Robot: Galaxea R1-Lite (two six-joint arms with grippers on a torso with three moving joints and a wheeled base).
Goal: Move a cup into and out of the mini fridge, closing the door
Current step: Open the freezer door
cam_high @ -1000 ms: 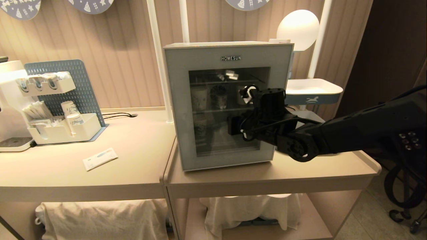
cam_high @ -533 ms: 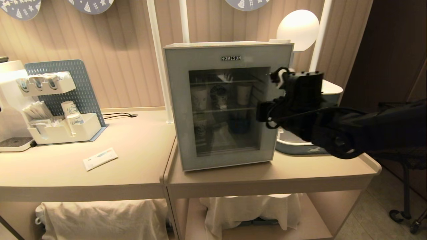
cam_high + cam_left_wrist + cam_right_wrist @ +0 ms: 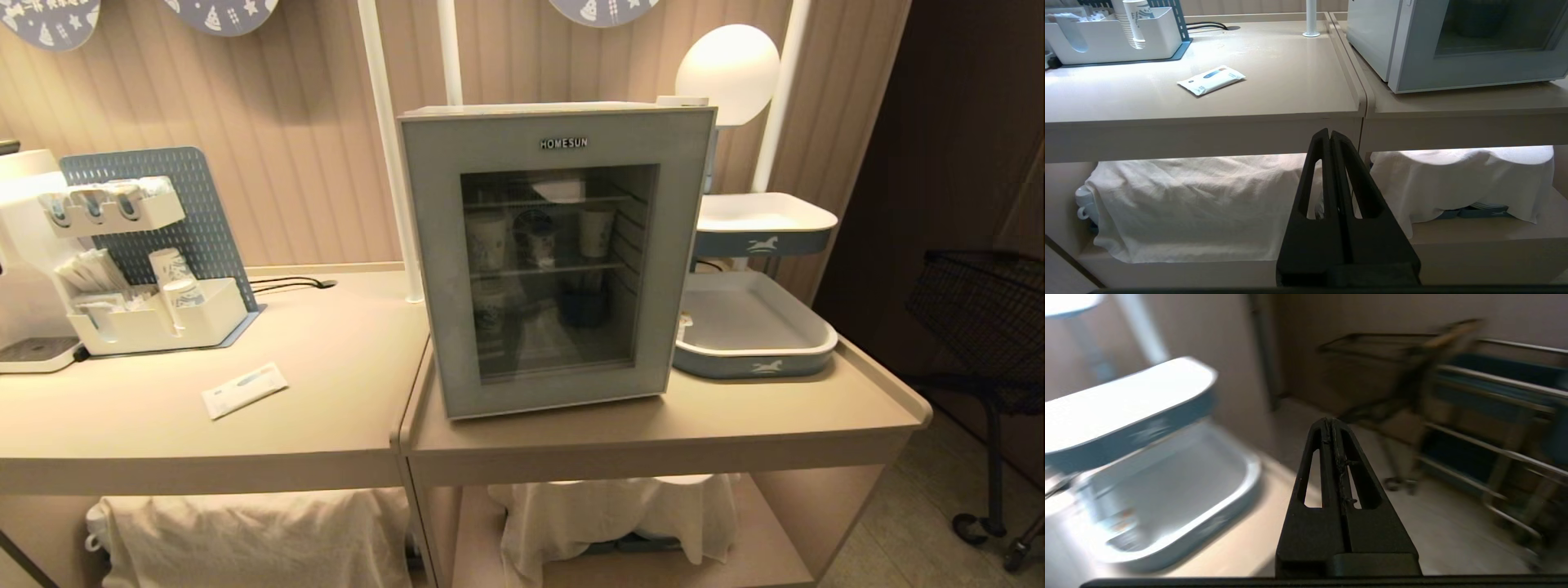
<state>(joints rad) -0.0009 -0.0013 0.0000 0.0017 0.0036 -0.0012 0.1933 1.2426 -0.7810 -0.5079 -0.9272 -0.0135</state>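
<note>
Head view: the mini fridge (image 3: 555, 253) stands on the right-hand tabletop (image 3: 735, 400) with the door (image 3: 441, 269) flush against its body, so the closing step looks done. Through the glass, paper cups stand on the wire shelves; the small cup of the task cannot be made out among them, nor anywhere on the tabletops, so whether it is inside I cannot tell. Neither arm shows here. To the right of the fridge, just beside it, a blue-rimmed tray (image 3: 755, 359) lies on the tabletop.

Left wrist view: the left tool (image 3: 1331, 136) hangs low in front of the tabletop edge, its jaws pressed together on nothing, parked. A white sachet (image 3: 1211, 79) lies on the left tabletop, well apart from the fridge.

Right wrist view: the right tool (image 3: 1331, 424) is out at the right of the scene, its jaws pressed together and empty, with the tray to one side of it and a wire trolley (image 3: 1412, 347) beyond.

If another cycle is due, the next move calls for the right tool to reach the door's free edge and pull it open
</note>
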